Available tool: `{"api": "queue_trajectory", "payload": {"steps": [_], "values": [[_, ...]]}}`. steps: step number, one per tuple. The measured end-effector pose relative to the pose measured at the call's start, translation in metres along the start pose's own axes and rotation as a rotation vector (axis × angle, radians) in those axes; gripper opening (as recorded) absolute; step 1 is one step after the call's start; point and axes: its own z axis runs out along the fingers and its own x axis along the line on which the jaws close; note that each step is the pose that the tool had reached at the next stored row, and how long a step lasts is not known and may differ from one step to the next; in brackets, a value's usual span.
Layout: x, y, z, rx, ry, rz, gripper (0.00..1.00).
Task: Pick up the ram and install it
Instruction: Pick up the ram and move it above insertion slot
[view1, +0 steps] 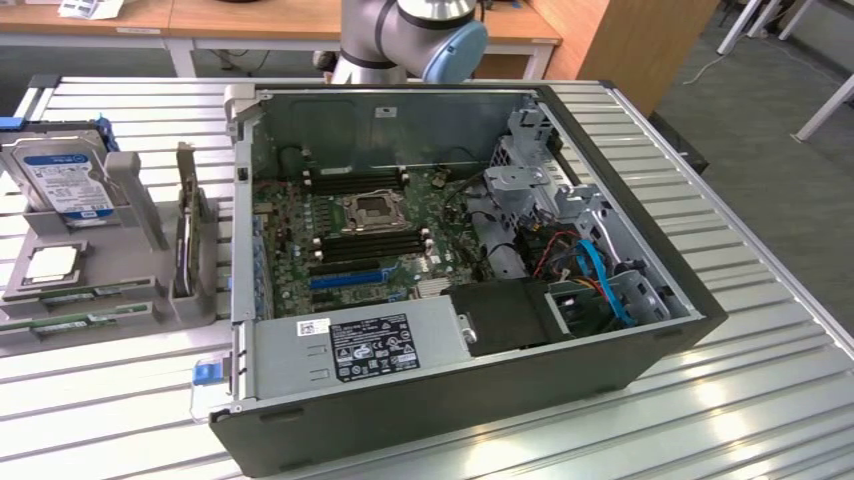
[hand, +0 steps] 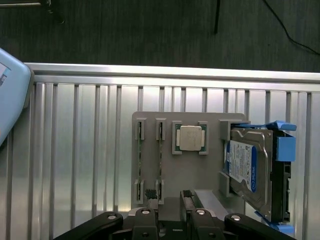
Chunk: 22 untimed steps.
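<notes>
Nearest the wrist camera, the gripper (hand: 167, 196) stood with its two black fingers (hand: 149, 195) spread apart and nothing held between them; the grey holder (hand: 175, 175) showed through the gap. Beyond the fingertips, two sticks of ram (hand: 160, 159) sat edge-on in parallel slots of that holder, untouched, with one fingertip lining up between their near ends. Beside the ram lay the square silver processor (hand: 190, 138), and beside that the hard drive (hand: 247, 167) stood tilted in its blue bracket (hand: 284, 147). The holder rested on the slatted metal table (hand: 75, 150), with dark floor (hand: 150, 30) beyond. In the exterior view, the open computer case (view1: 441, 425) occupied the lower centre of the frame, its power supply (view1: 360, 345) in front of the motherboard (view1: 354, 225). The ram (view1: 83, 292) lay at the lower left of that frame, on the holder outside the case. The robot arm (view1: 414, 30) rose at the top centre.
</notes>
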Motion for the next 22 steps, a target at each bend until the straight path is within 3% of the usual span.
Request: {"api": "queue_trajectory", "payload": {"steps": [22], "values": [[0.002, -0.0004, 0.04, 0.0004, -0.0015, 0.0, 0.31]]}}
